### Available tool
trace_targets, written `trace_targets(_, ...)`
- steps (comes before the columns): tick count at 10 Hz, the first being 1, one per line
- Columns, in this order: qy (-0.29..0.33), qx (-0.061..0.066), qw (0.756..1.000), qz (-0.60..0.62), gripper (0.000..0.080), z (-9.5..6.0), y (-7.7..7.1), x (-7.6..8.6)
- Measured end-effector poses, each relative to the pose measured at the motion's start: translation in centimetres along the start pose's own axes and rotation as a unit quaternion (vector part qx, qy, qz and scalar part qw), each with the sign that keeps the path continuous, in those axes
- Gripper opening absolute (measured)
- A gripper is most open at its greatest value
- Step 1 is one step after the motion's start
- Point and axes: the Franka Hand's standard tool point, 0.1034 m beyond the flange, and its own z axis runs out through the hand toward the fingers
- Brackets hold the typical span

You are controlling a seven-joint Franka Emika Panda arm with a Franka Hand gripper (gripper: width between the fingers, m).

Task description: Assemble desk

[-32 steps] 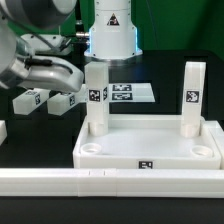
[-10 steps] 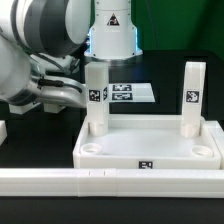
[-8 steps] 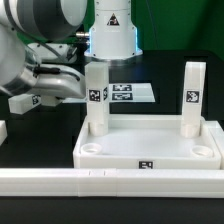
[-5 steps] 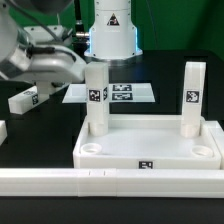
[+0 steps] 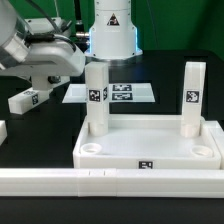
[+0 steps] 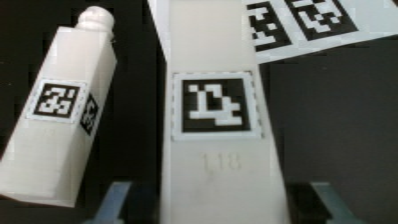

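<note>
Wrist: gripper [image 6: 217, 200] is pinching a smooth white plastic block leg [image 6: 217, 110], its tagged face toward the camera and its long axis running straight out from between the fingers [image 6: 118, 196]. A second peg-tipped leg [image 6: 64, 110] is lying just beside it, slightly tilted.
Exterior: white tray-like desk top [image 5: 150, 150] is sitting well away from the gripper, with two legs [image 5: 96, 95] standing upright in its corners.

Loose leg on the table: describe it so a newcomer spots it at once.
From the white desk top in the foreground, go to the exterior view's left, onto the black table. The loose leg lies there on its side, tag showing. Two upright legs stand in the top and a held leg sits in the tool; this one lies alone.
</note>
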Motion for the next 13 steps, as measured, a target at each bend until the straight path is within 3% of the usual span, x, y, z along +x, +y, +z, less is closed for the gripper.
trace_targets(3,0.106,-0.015,0.994,-0.022,0.029,-5.4,-1.6,1.3)
trace_targets(4,0.152,-0.02,0.988,-0.024,0.029,-5.6,-1.6,2.0)
trace_targets(6,0.204,-0.023,0.979,-0.022,0.029,-5.5,-1.3,1.9)
trace_targets(7,0.242,-0.026,0.97,-0.021,0.029,-6.1,-1.4,2.5)
trace_targets(9,0.302,-0.03,0.952,-0.027,0.029,-8.9,-3.2,3.4)
trace_targets(11,0.38,-0.05,0.922,-0.05,0.029,-11.3,-5.6,4.7)
trace_targets(12,0.436,-0.071,0.895,-0.063,0.029,-11.9,-5.8,5.2)
trace_targets(13,0.458,-0.078,0.883,-0.061,0.029,-11.6,-5.4,5.1)
